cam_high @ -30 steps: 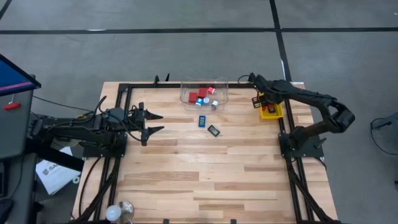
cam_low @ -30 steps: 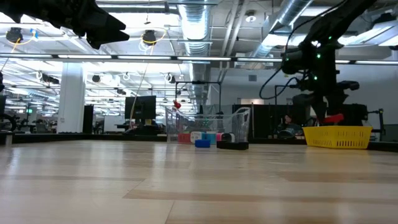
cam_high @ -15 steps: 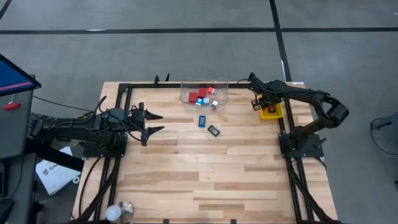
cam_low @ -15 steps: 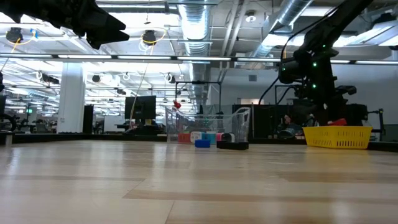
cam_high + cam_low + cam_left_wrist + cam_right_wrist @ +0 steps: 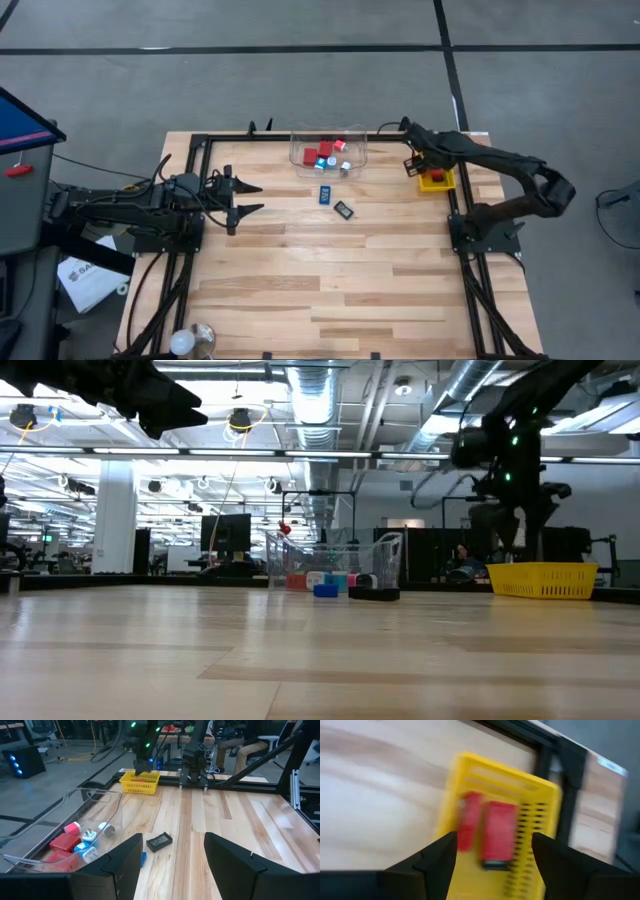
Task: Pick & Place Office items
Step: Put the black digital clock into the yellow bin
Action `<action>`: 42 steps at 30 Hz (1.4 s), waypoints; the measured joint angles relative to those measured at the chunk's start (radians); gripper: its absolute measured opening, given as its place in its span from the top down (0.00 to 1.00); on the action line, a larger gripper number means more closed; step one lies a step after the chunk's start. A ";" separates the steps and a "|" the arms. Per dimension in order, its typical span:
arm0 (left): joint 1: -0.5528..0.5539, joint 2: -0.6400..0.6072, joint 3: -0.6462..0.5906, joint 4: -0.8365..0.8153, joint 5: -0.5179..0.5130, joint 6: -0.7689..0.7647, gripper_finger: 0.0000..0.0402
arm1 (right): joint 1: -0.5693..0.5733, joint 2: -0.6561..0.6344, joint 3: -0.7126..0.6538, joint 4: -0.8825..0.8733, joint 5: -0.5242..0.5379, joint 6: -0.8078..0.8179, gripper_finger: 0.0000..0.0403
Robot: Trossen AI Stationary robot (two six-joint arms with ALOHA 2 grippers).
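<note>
Several office items, red blocks and small blue-and-white pieces, lie in the clear tub (image 5: 296,156) (image 5: 95,810). A flat blue rectangle (image 5: 325,194) (image 5: 143,859) and a flat black one (image 5: 344,209) (image 5: 159,840) lie flat on the wood in front of it. Two red blocks (image 5: 497,832) (image 5: 470,820) lie in the yellow tray (image 5: 437,181) (image 5: 535,810) (image 5: 545,578). My right gripper (image 5: 412,160) (image 5: 493,840) (image 5: 520,540) hangs open and empty just above the tray. My left gripper (image 5: 258,197) (image 5: 172,855) waits open at the table's left, raised, pointing across the table.
A black frame rail (image 5: 455,200) runs round the table, close beside the tray. A white bulb-like object (image 5: 182,343) sits at the near left corner. Bare wood spreads across the near half of the table (image 5: 330,290). A seated person (image 5: 240,742) shows beyond the far side.
A second ago my right gripper carried a red block above the yellow tray. It dipped down to the tray, then rose again. The block no longer shows at its fingers.
</note>
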 joint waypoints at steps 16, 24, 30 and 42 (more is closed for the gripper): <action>0.000 0.000 0.000 0.010 0.003 -0.029 0.48 | 0.760 -0.042 0.003 0.463 -0.085 0.356 0.38; 0.000 0.000 0.000 0.014 0.003 -0.025 0.48 | 0.816 0.292 0.090 0.578 -0.051 0.364 0.38; 0.000 0.000 0.000 0.014 0.002 -0.008 0.48 | 0.792 0.474 0.192 0.576 -0.073 0.325 0.38; 0.000 0.000 0.000 0.017 0.009 -0.008 0.48 | 0.747 0.604 0.238 0.568 -0.095 0.254 0.38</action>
